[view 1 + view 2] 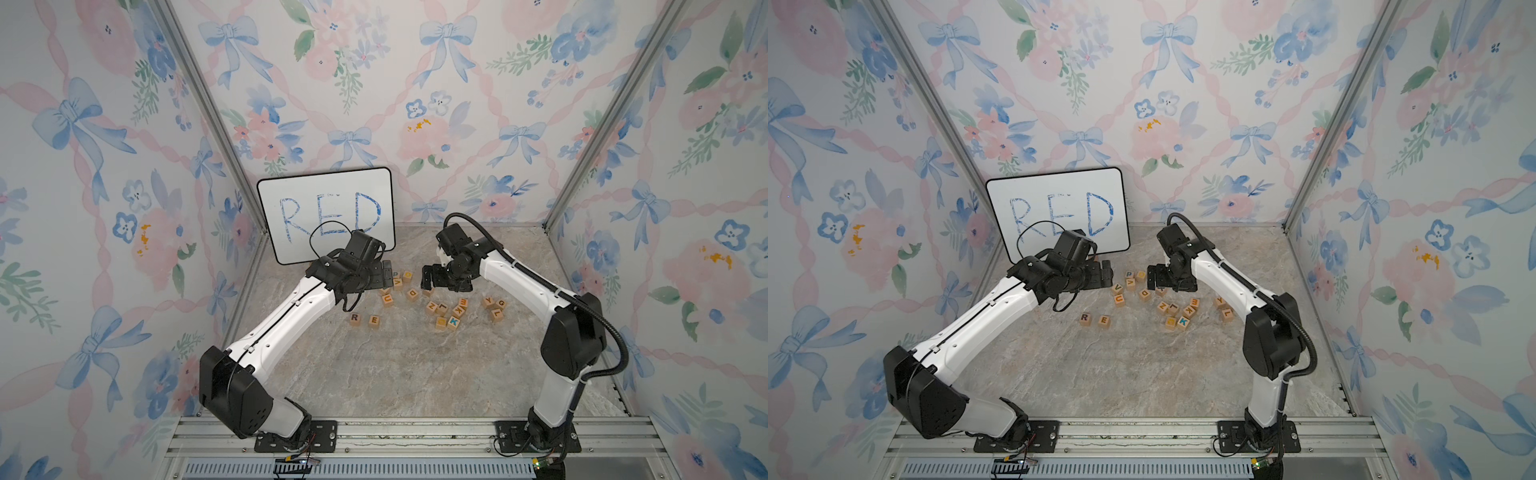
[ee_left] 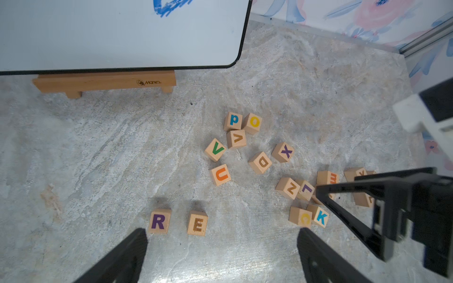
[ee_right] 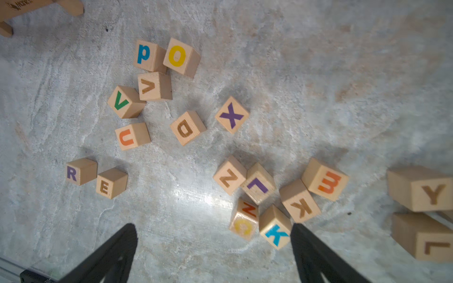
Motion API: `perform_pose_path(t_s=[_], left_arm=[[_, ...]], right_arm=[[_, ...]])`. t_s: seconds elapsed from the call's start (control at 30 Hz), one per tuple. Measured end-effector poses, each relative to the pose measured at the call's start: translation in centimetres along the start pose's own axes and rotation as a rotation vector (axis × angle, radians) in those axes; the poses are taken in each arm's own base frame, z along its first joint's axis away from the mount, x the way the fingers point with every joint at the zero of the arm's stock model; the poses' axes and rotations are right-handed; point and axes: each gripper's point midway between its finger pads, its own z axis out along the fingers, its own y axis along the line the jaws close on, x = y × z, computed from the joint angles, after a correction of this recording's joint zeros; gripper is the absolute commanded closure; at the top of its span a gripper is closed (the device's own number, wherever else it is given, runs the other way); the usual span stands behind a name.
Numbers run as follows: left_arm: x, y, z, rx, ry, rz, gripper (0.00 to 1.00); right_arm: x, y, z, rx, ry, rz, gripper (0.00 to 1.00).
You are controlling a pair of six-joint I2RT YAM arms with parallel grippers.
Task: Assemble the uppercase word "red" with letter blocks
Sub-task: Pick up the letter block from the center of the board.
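Left wrist: R-block beside E-block

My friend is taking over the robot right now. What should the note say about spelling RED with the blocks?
Left tool: open, holding nothing.
Right tool: open, holding nothing.
R block and E block: side by side on the table, in reading order.
D block: apart from them among the scattered blocks, between the U block and the X block, its letter turned askew.
Done: R and E placed.
Left: pick up D and set it just after E, letter lined up.
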Motion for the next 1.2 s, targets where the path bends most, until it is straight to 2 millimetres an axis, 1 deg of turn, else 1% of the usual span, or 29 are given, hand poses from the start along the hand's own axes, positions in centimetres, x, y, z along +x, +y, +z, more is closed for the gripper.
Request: perform_pose_path(t_s=[0.17, 0.3, 0.37, 0.43, 0.47, 0.53, 0.6, 0.7, 0.83, 1.1, 1.2], left_arm=[[0.8, 1.3, -1.7, 0.003, -0.025, -0.025, 0.02], [1.4, 2.6, -2.7, 0.0, -0.041, -0.051, 0.02], [1.7, 3.2, -3.1, -0.002, -0.045, -0.059, 0.02], [1.8, 3.7, -3.4, -0.002, -0.05, -0.071, 0.02], [1.8, 3.9, -3.5, -0.001, -0.053, -0.075, 0.02], [2.0, 4.2, -3.6, 0.001, -0.052, -0.083, 0.02], [2.2, 4.4, -3.6, 0.003, -0.048, -0.089, 0.02], [2.4, 4.7, -3.5, 0.006, -0.038, -0.096, 0.02], [2.9, 4.8, -3.2, 0.013, -0.021, -0.099, 0.02], [3.0, 4.8, -3.1, 0.03, -0.006, -0.104, 0.02], [3.1, 4.8, -3.0, 0.034, 0.004, -0.1, 0.02]], right_arm=[[-0.9, 2.1, 2.5, -0.003, 0.022, -0.072, 0.17], [-0.9, 4.0, 4.6, 0.008, 0.036, -0.16, 0.31], [-0.9, 4.9, 5.7, 0.014, 0.042, -0.202, 0.41], [-0.9, 5.6, 6.7, 0.02, 0.049, -0.235, 0.47], [-0.9, 5.8, 7.2, 0.023, 0.051, -0.251, 0.47], [-1.0, 6.1, 8.0, 0.038, 0.055, -0.277, 0.43], [-1.6, 6.0, 8.7, 0.062, 0.049, -0.298, 0.39], [-2.1, 5.5, 9.6, 0.098, 0.047, -0.32, 0.39], [-2.6, 4.9, 10.2, 0.142, 0.045, -0.348, 0.39], [-2.4, 3.5, 12.2, 0.179, 0.081, -0.354, 0.39], [-2.3, 2.7, 12.9, 0.187, 0.095, -0.344, 0.41]])
